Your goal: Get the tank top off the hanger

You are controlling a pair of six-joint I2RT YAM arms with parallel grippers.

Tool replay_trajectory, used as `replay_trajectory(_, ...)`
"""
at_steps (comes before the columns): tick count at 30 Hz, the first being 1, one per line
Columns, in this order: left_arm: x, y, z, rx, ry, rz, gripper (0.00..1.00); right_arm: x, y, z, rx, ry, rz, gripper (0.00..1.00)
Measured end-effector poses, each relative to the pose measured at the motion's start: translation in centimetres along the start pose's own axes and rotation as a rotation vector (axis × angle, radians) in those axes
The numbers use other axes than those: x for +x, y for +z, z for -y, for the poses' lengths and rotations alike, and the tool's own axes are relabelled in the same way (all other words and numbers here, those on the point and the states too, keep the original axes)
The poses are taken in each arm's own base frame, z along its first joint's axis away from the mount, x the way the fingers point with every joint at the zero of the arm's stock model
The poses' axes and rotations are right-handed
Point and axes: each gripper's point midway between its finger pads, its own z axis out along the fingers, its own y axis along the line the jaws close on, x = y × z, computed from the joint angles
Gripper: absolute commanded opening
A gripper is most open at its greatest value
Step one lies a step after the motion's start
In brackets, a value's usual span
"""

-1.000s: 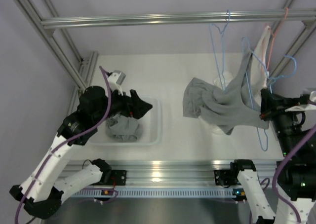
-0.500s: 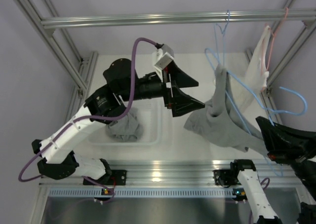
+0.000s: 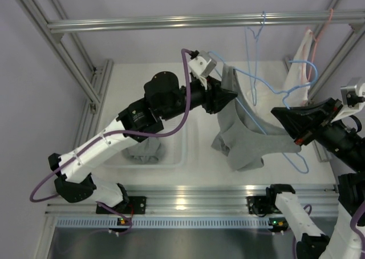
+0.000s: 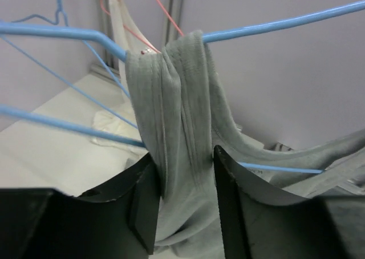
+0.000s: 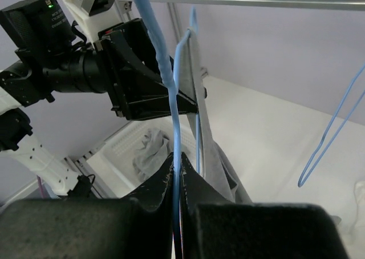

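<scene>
Strap of your gray tank top is bunched up btw the fingers of the left gripper. It touches both pads, so the jaws are roughly half closed and still closing on the cloth. Right above those fingers the strap loops over the blue hanger. Rest of the top droops down btw your two grippers, not off the wire yet. Right gripper is clamped fully shut on the hanger wire, which runs straight up out of its fingertips. Fwiw the white bin w/ a crumpled garment in it sits well apart from the left fingers, back toward that arm's base.
</scene>
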Motion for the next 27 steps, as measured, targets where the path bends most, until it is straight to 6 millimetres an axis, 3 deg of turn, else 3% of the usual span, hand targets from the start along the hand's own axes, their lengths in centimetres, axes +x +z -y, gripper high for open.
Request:
replay_trajectory(1,0.2,0.1,-0.4,-0.018,0.003,0.0,0.4,0.0,0.0,0.0,-0.002,0.002,-0.003,0.0)
replay_trajectory(3,0.1,0.2,-0.9,-0.048,0.017,0.009,0.26,0.0,0.1,0.0,-0.002,0.003,-0.003,0.0)
replay_trajectory(4,0.1,0.2,-1.1,-0.059,0.024,0.012,0.25,0.0,0.1,0.0,-0.002,0.001,-0.001,0.0)
replay_trajectory(6,0.0,0.2,-1.5,-0.077,0.036,0.017,0.14,0.0,0.1,0.0,-0.003,0.0,0.0,0.0)
replay_trajectory(8,-0.1,0.2,-1.8,-0.095,0.045,0.019,0.1,0.2,0.2,0.2,-0.001,0.004,-0.004,0.0)
replay_trajectory(10,-0.1,0.2,-2.1,-0.108,0.05,0.02,0.0,0.4,0.4,0.5,0.002,0.008,-0.009,0.0)
replay_trajectory(18,-0.4,-0.1,-4.1,-0.225,0.047,0.039,0.0,1.7,1.0,1.8,0.014,0.0,-0.036,0.0)
replay_trajectory(27,-1.1,-2.1,-7.8,-0.461,0.007,0.088,0.0,6.4,2.3,5.1,0.044,0.033,-0.141,0.0)
